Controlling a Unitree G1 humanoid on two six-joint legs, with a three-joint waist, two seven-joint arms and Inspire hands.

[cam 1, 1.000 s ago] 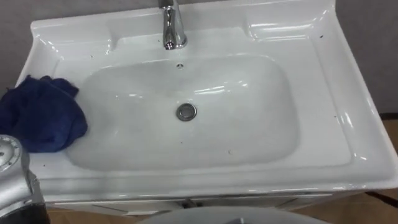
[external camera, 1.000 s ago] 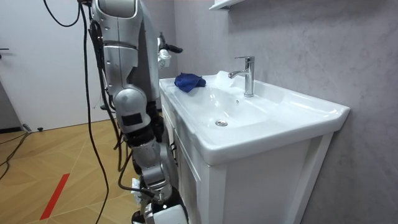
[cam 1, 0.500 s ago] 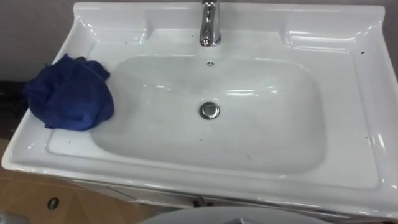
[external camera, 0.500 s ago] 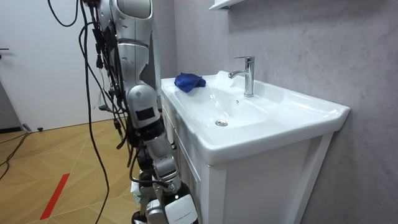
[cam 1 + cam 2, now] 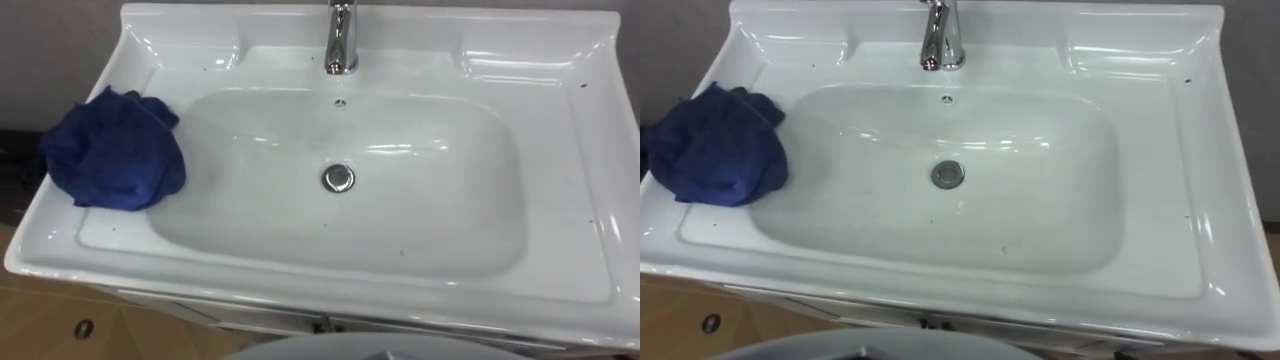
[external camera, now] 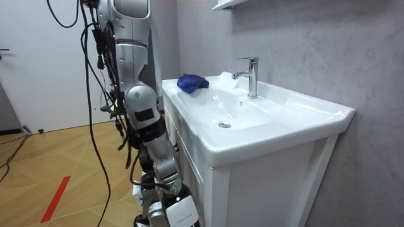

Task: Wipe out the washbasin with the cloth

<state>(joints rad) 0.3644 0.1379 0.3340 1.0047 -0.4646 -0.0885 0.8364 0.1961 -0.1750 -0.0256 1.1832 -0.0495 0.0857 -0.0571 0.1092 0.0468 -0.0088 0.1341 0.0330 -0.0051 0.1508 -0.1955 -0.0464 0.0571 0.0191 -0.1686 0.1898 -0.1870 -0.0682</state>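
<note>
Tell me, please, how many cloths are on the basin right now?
1: a crumpled blue cloth lies on the left rim of the basin, well to the left of the tap. The cabinet beneath could hide others.

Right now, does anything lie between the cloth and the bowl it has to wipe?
Nothing visible does. The cloth lies bunched on the basin's left rim, right at the bowl's edge. The bowl holds only its drain, and the faucet stands at the back rim, off that path.
</note>
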